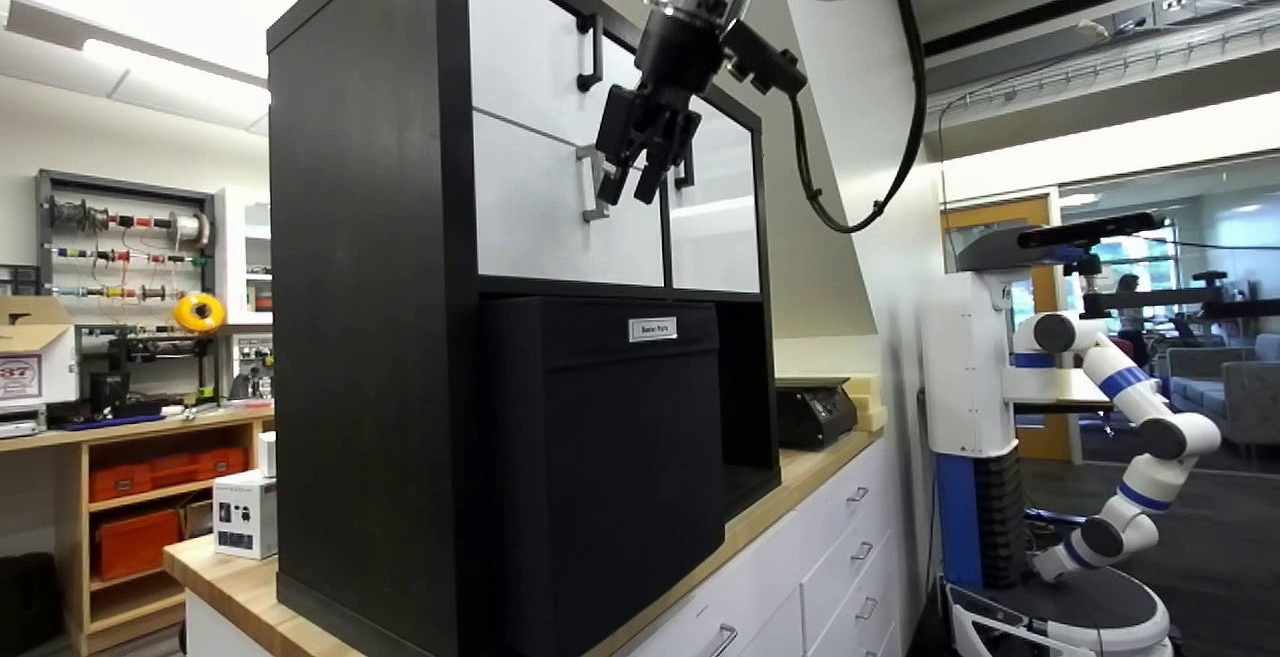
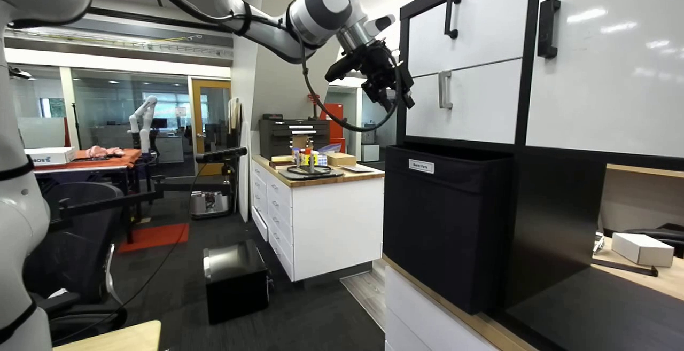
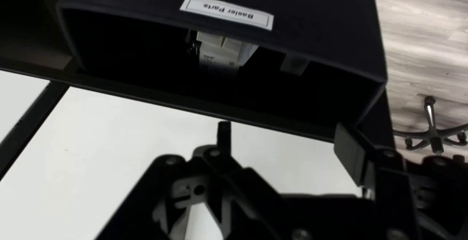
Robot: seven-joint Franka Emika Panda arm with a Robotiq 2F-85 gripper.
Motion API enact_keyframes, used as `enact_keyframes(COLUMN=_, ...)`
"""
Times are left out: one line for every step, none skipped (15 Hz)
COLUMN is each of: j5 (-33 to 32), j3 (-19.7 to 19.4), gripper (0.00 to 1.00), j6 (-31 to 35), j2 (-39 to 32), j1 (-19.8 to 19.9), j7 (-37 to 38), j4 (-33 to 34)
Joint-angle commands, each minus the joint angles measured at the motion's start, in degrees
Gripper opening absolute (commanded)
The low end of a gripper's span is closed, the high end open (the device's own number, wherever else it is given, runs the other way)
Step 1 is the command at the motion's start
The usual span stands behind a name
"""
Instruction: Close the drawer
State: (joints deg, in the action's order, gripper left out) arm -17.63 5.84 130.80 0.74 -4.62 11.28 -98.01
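"While both exterior views show the front of the black bin, what does only the wrist view show?"

"Its contents: on the left, a pale printed box; rightward, a dim grey piece."

"And the gripper?"

"Spread wide. In an exterior view it hangs left of the grey handle on the drawer, which looks flush below an upper white front."

"Clearance?"

"Free air before the handle; underneath, the bin juts past the cabinet."

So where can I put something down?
Try the bare compartment floor beside the black bin, or the counter corner by the white box and cabinet. It's crowded on the far countertop with boxes and by the drawer where the gripper hangs.
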Motion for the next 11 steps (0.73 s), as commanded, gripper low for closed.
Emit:
enact_keyframes(j5=0.46, j3=1.59, gripper=0.99, j6=-8.23, j2=6.69, j1=-1.54, j7=1.29, j4=-5.41)
enact_keyframes(j5=1.06, j3=2.09, gripper=1.00, j6=-10.33, j2=7.75, j1=-1.66, j7=1.57, j4=-6.51)
enact_keyframes(j5=2.03, j3=2.45, gripper=1.00, j6=-11.91, j2=8.60, j1=-1.75, j7=1.48, j4=-7.40)
enact_keyframes(j5=2.86, j3=2.75, gripper=1.00, j6=-13.17, j2=9.42, j1=-1.75, j7=1.56, j4=-8.42)
enact_keyframes(j5=3.66, j3=2.94, gripper=1.00, j6=-14.09, j2=10.08, j1=-1.68, j7=1.61, j4=-9.39)
enact_keyframes(j5=4.69, j3=2.97, gripper=1.00, j6=-14.64, j2=10.71, j1=-1.62, j7=1.51, j4=-10.48)
enact_keyframes(j5=5.59, j3=3.00, gripper=1.00, j6=-15.12, j2=11.24, j1=-1.56, j7=1.61, j4=-11.42)
enact_keyframes(j5=6.42, j3=2.95, gripper=1.00, j6=-15.35, j2=11.75, j1=-1.53, j7=1.44, j4=-12.49)
enact_keyframes(j5=6.67, j3=3.03, gripper=1.00, j6=-15.81, j2=12.14, j1=-1.45, j7=1.71, j4=-13.37)
enact_keyframes(j5=5.39, j3=3.28, gripper=1.00, j6=-14.70, j2=9.02, j1=-1.32, j7=0.76, j4=-9.79)
enact_keyframes(j5=5.45, j3=3.29, gripper=1.00, j6=-14.71, j2=9.11, j1=-1.32, j7=0.77, j4=-10.23)
